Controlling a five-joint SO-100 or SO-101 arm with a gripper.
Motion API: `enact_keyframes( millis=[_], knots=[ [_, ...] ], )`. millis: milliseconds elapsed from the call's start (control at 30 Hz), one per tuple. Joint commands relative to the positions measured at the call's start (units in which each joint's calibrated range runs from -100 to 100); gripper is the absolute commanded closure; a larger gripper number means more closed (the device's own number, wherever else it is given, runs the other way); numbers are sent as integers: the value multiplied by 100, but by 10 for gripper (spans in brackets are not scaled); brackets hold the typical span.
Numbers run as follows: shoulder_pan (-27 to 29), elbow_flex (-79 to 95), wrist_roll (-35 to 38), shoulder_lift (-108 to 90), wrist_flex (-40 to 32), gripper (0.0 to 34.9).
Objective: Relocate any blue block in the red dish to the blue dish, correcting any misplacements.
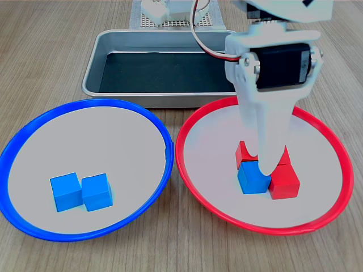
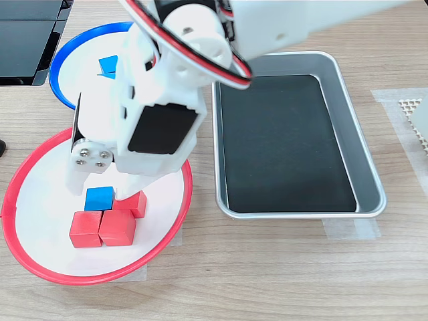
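First exterior view: the gripper (image 1: 262, 164) stands low in the red dish (image 1: 326, 133), jaws spread astride the blue block (image 1: 252, 178) but not pinching it. Red cubes (image 1: 283, 182) touch the block just beside the fingers, so closing could snag or shove one. The blue dish (image 1: 34, 127) lies right beside the red one (wood-grain tabletop (image 1: 45, 45), metal tray (image 1: 113, 39) behind the gripper).

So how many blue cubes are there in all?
3. Two sit side by side in the blue dish, one left of the other in the first exterior view. The third is in the red dish among red cubes, under the arm, which may hide more.
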Motion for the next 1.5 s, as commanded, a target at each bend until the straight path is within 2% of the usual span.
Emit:
enact_keyframes(
  millis=[0,367,767,1233,1467],
  knots=[
    [119,137,-15,-131,-116,236],
    [439,73,10,-131,-347,232],
    [137,-355,-29,151,-314,217],
    [62,-264,24,321,-289,198],
    [-88,-519,63,526,-273,207]
  ],
)
